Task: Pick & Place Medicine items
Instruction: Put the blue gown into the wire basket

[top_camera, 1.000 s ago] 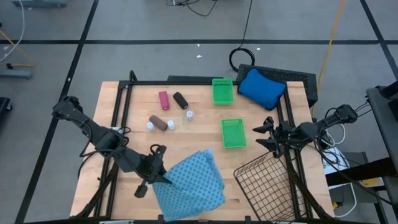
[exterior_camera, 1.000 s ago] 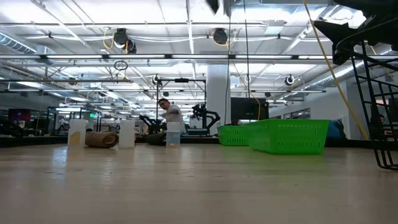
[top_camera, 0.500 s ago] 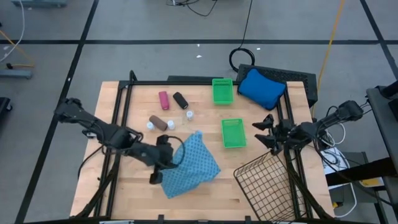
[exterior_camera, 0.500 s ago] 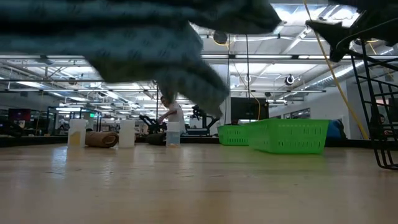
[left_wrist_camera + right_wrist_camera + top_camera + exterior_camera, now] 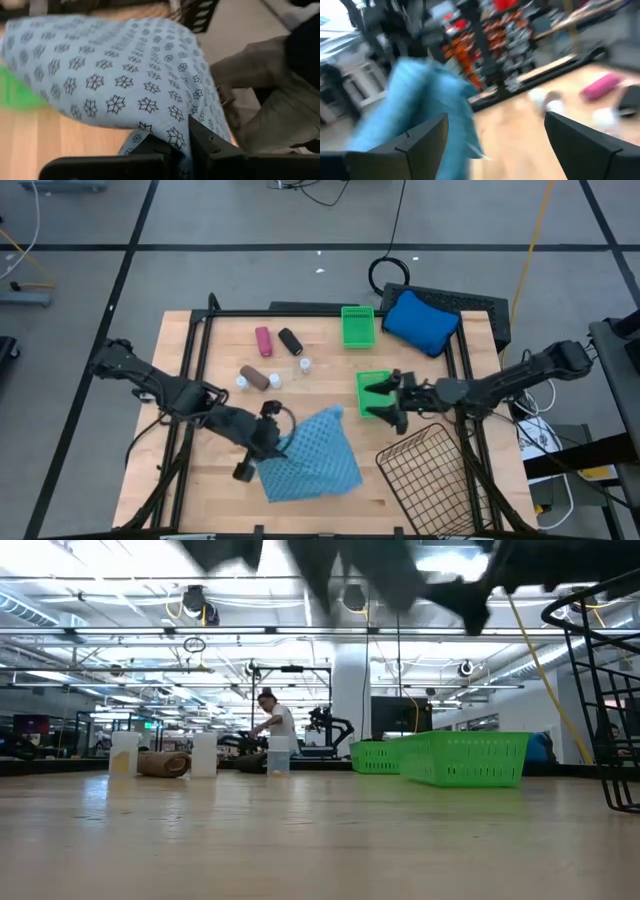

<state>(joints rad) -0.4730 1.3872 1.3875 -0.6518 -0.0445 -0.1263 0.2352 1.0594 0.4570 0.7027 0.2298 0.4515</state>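
The medicine items lie on the table's far left part: a pink cylinder (image 5: 263,340), a black one (image 5: 290,341), a brown one (image 5: 258,378) and small white vials (image 5: 302,365). Nearer the front edge, my left gripper (image 5: 271,444) is shut on the teal-blue patterned cloth (image 5: 312,457). My right gripper (image 5: 381,401) stands open over the near green tray (image 5: 375,380), right of the cloth, with nothing between its fingers (image 5: 427,137). My left gripper pinches the cloth between its two fingers at a bunched part on its left side (image 5: 176,136). The fingers come slanting down from the table's left. The cloth spreads away from the fingers toward the right, and in the low view none of it shows on the table.
A second green tray (image 5: 357,326) stands at the far middle, with a blue cushion (image 5: 420,320) to its right. A wire basket (image 5: 432,476) sits at the near right corner. A black frame (image 5: 200,350) borders the table.
My left gripper has carried the cloth from the near edge toward the table's middle, so the cloth no longer hangs over that edge. My right gripper has gone from the right edge toward the table's left, over the near green tray.
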